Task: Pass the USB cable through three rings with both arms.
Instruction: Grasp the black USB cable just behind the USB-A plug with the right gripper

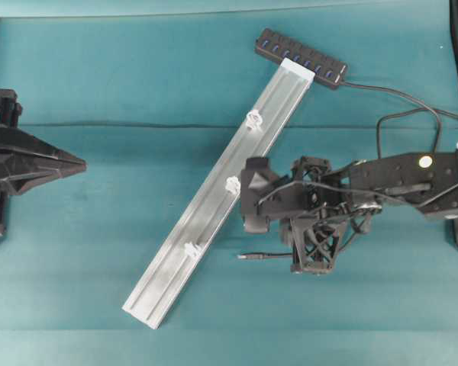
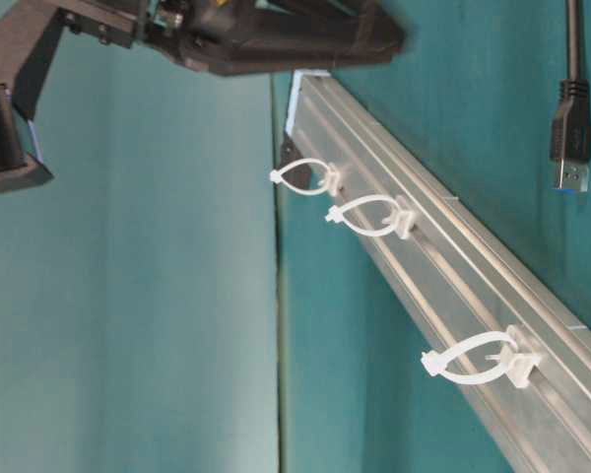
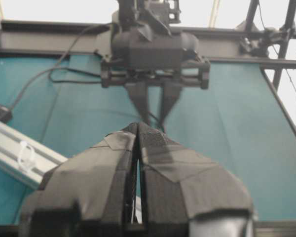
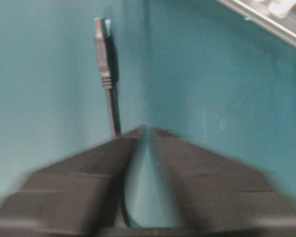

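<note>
No ring [image 1: 233, 184] is threaded yet; the right gripper [image 1: 278, 257] is open above the cable [image 1: 253, 257], and the left gripper [image 1: 80, 162] sits closed, empty.

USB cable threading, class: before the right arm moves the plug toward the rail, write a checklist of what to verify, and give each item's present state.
1. Right hand shut on the USB cable: not ok, it is open above it.
2. Plug sticks out free beyond the fingertips: not ok, it lies on the table.
3. Three rings stand upright on the aluminium rail, unthreaded: ok.
4. Plug lined up with the nearest ring: not ok, it sits beside the rail.
5. Left hand ready to receive: not ok, shut and far from the rail.
6. Cable slack behind the hand: cannot tell.
</note>
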